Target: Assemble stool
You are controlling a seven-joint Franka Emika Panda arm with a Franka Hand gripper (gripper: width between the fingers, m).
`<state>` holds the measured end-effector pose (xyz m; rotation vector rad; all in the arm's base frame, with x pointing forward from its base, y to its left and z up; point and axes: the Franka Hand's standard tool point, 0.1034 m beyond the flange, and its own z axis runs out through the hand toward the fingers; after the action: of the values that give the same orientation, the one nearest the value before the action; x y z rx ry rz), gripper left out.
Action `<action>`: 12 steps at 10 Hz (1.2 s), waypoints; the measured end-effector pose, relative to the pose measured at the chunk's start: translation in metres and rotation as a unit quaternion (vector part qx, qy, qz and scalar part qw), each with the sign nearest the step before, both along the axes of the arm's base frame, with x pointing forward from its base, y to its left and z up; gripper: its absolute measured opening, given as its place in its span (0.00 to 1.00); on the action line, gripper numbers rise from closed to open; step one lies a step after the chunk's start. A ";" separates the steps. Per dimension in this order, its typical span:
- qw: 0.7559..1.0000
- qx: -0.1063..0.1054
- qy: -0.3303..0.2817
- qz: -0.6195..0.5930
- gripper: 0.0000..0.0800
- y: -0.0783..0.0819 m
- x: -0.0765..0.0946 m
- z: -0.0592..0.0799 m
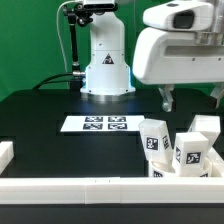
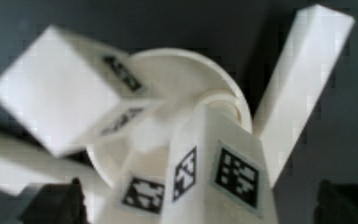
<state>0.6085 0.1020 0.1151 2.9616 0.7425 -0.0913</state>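
While the gripper (image 2: 206, 211) hangs spread and empty over the stool (image 1: 186, 146), legs (image 2: 69, 88) upright on its seat (image 2: 186, 70) just below, you are likely fastening legs; descend centred on the nearest leg (image 2: 220, 168).

The flat white marker board (image 1: 95, 123) lies on the black table (image 1: 40, 120). The white blocky plastic legs (image 1: 190, 150) stand before it, at the exterior view's right.
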 end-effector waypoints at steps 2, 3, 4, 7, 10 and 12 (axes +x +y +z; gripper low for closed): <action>0.998 -0.007 0.006 0.054 0.81 -0.007 0.001 0.000; 0.997 -0.010 0.008 0.077 0.81 -0.009 0.001 0.000; 0.994 -0.014 0.012 0.109 0.81 -0.010 0.001 0.000; 0.970 -0.022 0.034 0.241 0.81 -0.003 0.016 -0.001; 0.930 -0.027 0.060 0.361 0.81 -0.004 0.028 -0.009; 0.933 -0.032 0.060 0.353 0.81 -0.007 0.028 -0.010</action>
<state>0.6362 0.0955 0.1056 2.4556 1.7172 -0.2374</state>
